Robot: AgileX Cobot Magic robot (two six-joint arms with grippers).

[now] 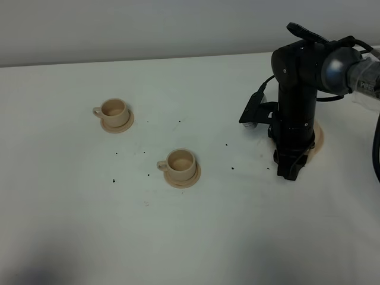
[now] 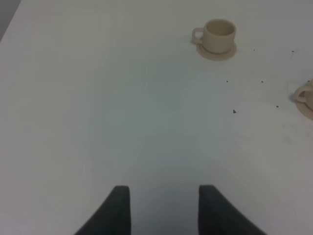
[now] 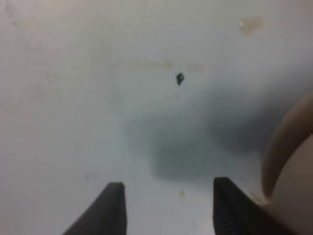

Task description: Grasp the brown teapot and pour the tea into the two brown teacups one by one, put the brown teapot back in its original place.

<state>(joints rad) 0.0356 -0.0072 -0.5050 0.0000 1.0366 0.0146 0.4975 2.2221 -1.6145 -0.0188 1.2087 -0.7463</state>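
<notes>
Two small beige teacups stand on saucers on the white table: the far-left one [image 1: 113, 111] and the middle one [image 1: 181, 162]. My right gripper [image 1: 289, 171] points down at the table on the right, open and empty. The arm hides the teapot in the exterior view, where only a sliver of its wide saucer [image 1: 319, 138] shows. In the right wrist view a beige curved body [image 3: 293, 171], the teapot or its saucer, lies just beside one finger of the right gripper [image 3: 168, 210]. The left gripper [image 2: 164, 210] is open over bare table, well short of a cup [image 2: 219, 35].
Small dark specks [image 1: 228, 144] are scattered on the table between the cups and the right arm. A pale brown stain [image 3: 251, 24] and a dark speck [image 3: 179, 78] show ahead of the right gripper. The second cup's edge [image 2: 305, 98] sits at the left wrist view's border.
</notes>
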